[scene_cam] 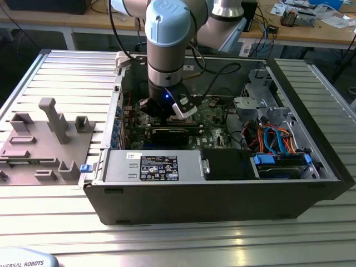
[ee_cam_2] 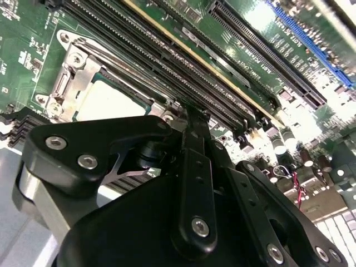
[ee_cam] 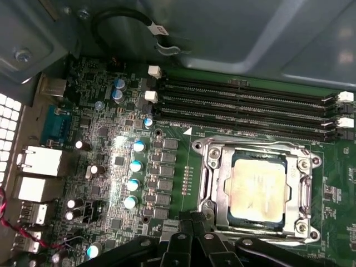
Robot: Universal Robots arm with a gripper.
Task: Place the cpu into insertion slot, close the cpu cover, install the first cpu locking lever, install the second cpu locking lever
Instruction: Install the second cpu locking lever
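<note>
The cpu (ee_cam: 258, 189) lies flat in the insertion slot (ee_cam: 316, 161) on the green motherboard, its silver-grey top (ee_cam_2: 108, 103) showing in both wrist views. The cpu cover (ee_cam: 220, 186) is down over it as a shiny frame around the chip. Thin metal rods, the locking levers (ee_cam: 309, 189), run along the socket's sides; I cannot tell whether they are latched. My black gripper (ee_cam: 192, 218) is shut, and its tips (ee_cam_2: 186, 111) meet at the socket's edge, close to the cover. In the exterior view the gripper (scene_cam: 167, 108) reaches down into the open computer case.
Long black memory slots (ee_cam: 245, 105) run beside the socket. The case holds a power supply (scene_cam: 153, 167), a black card (scene_cam: 169, 133), a drive cage (scene_cam: 261, 94) and loose cables (scene_cam: 272, 139). A grey fixture (scene_cam: 44, 139) stands on the slatted table at the exterior view's left.
</note>
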